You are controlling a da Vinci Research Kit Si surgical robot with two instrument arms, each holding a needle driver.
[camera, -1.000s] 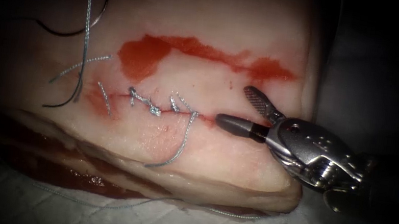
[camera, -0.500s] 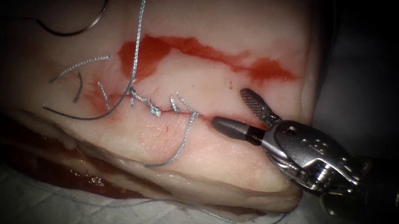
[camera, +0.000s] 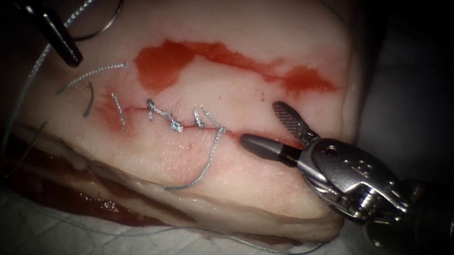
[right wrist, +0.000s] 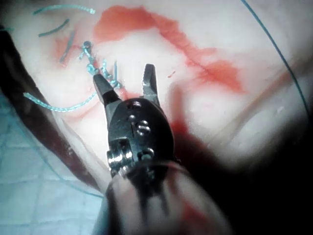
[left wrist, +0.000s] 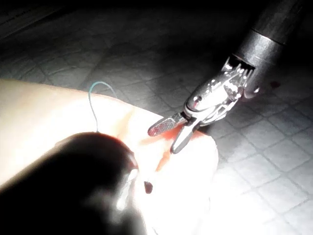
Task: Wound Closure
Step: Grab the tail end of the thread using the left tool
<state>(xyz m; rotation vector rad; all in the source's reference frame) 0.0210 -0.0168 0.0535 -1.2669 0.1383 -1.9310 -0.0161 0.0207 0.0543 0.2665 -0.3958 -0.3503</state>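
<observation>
Tissue [camera: 255,90], endoscope view: cut [camera: 192,123] stitched, needle [camera: 110,12] lying free on surface upper left. Left tool [camera: 65,44] near needle, thread [camera: 78,8] running past tip, jaw state unreadable. Right tool [camera: 265,128] jaws spread, empty, at cut's right end.
Right wrist view: right tool [right wrist: 126,81] jaws apart beside stitches [right wrist: 95,66].

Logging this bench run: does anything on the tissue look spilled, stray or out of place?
Yes. Red fluid is smeared above the cut, short cut ends of thread lie loose near its left end, and the needle lies unheld on the tissue.
</observation>
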